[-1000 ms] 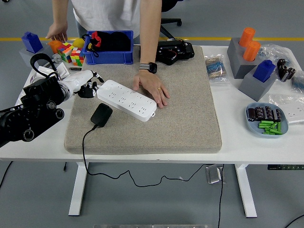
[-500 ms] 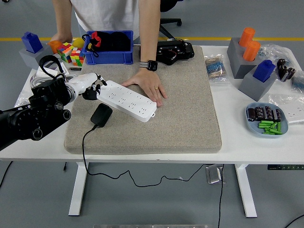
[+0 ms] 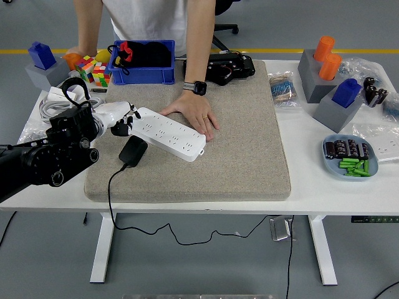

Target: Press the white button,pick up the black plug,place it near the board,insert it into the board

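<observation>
Left hand [image 3: 122, 118] — white five-fingered hand on a black arm, entering from the left. Over the last second it has advanced rightward and now sits against the left end of the long white plastic power strip [image 3: 168, 132]; the strip's near end has shifted slightly with it. Fingers curled down at the strip's end, grasping nothing. Judged: the button press is in hand, though the white button itself is hidden under the fingers.

Black rectangular plug with trailing black cord [image 3: 133, 150] — one, lying on the grey felt mat [image 3: 243, 162] just in front of the strip, untouched.

Person's hand wearing a black wristwatch [image 3: 198, 116] — one, flat on the strip's right part, steadying it; the other hand is by the multicoloured puzzle cubes [image 3: 93, 69], two.

Blue plastic bin [image 3: 142, 63] — one.

Orange cylinders on a grey block [image 3: 326, 57] — two.

Right hand — not in view.
</observation>
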